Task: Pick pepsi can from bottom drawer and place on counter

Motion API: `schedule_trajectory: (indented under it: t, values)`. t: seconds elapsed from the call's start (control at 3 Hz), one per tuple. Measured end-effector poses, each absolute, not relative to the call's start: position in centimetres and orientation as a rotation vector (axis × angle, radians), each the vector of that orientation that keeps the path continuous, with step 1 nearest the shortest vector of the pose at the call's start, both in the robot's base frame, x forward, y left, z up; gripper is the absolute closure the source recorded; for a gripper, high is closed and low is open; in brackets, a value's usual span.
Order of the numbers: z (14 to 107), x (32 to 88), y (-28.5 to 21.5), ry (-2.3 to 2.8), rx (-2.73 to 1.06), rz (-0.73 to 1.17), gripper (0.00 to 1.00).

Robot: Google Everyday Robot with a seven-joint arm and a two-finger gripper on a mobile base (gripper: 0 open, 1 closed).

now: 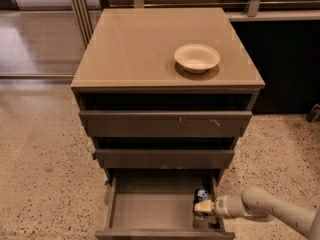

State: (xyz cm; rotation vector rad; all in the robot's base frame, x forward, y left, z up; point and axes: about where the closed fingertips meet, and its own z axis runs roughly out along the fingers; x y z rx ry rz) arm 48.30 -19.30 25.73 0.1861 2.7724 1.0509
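Hand [202, 207] at right wall of bottom drawer [150, 206], left floor free; counter [135, 49] open except bowl [196, 57] at right.

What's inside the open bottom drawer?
In the drawer, a pepsi can is by the right wall, overlapped by the gripper. The gripper hides part of the can.

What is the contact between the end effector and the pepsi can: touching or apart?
Cannot tell. In the camera view the end effector overlaps the pepsi can inside the bottom drawer, hiding any contact or gap.
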Motion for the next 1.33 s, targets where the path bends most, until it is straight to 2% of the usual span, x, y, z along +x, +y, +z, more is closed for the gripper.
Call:
schedule_trajectory:
  t: [0.33, 0.67, 1.33]
  values:
    - [25.8, 48.2, -19.1, 2.774, 0.181, 1.058, 1.0]
    - [29.7, 47.0, -18.1, 2.761, 0.147, 1.083, 1.0]
    - [45.4, 43.5, -14.3, 2.648, -0.01, 1.028, 1.0]
